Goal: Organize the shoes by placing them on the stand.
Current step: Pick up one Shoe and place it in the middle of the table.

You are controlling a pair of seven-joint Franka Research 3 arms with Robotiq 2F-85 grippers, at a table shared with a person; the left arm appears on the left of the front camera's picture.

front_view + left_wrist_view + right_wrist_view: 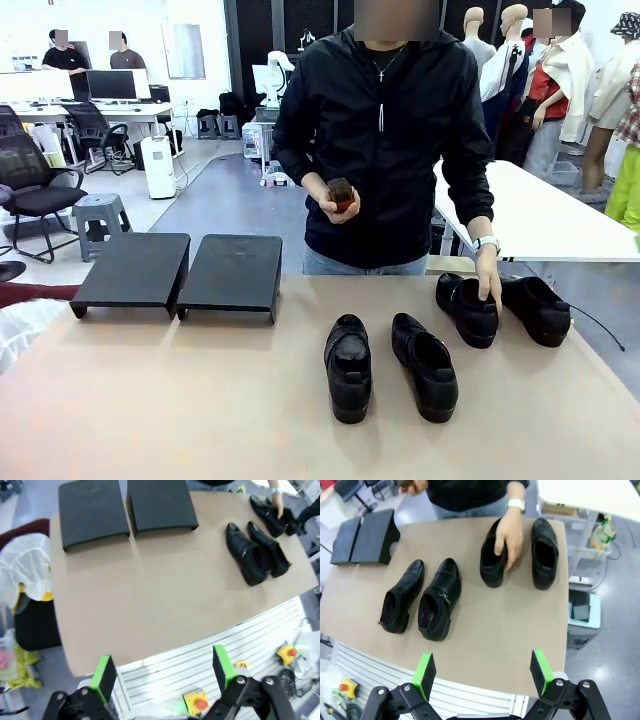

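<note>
The left fingers (104,677) and right fingers (424,674) are spread wide and released, grasping nothing, above the desk's (200,400) near edge. Four shoes (348,365) lie on the desk in two pairs. They are glossy black slip-on loafers with rounded toes and low heels. A person's hand (489,285) rests on one shoe of the far pair. The stand (232,272), two sloped black platforms side by side, sits at the far left.

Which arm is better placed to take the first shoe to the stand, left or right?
Probably right. The near pair lies right of centre on the table, close before the open right gripper; the left gripper hangs farther off, nearer the stand.
</note>
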